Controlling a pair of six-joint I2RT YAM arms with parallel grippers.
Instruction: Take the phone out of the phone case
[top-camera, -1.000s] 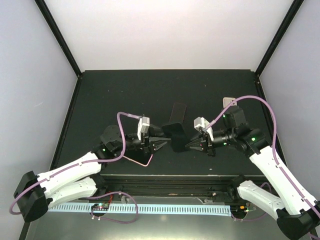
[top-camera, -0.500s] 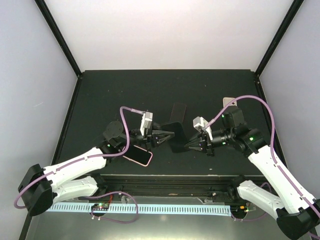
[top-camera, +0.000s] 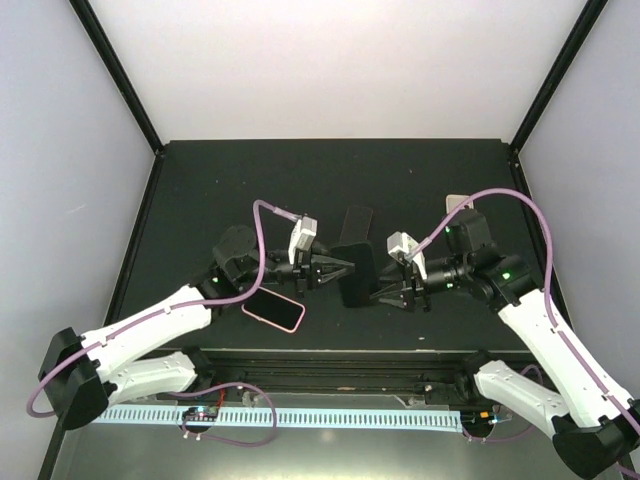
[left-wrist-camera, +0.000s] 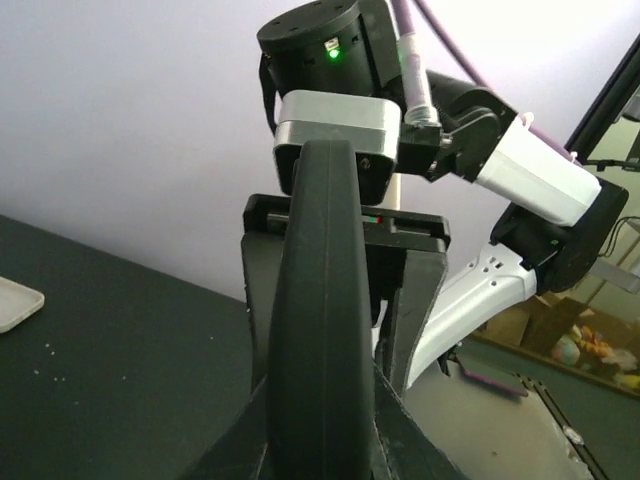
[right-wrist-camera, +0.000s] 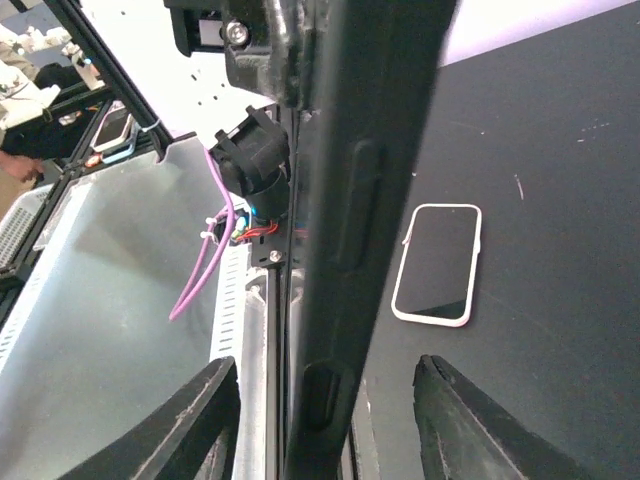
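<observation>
We find the black rectangular phone case upright over the middle of the black table, toward its near edge, between the left gripper and the right gripper. The white-rimmed flat phone lies left of the case, closer to the near edge. Behind the case lies a dark flat rectangular piece. A small pale flat piece lies near the right edge.

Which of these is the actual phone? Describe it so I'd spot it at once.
Look at the black table, near its front edge, close by the left arm. The phone lies flat there, dark face up. Its pale pinkish rim sets it apart from the all-black phone case, which is held up on edge above the table.
</observation>
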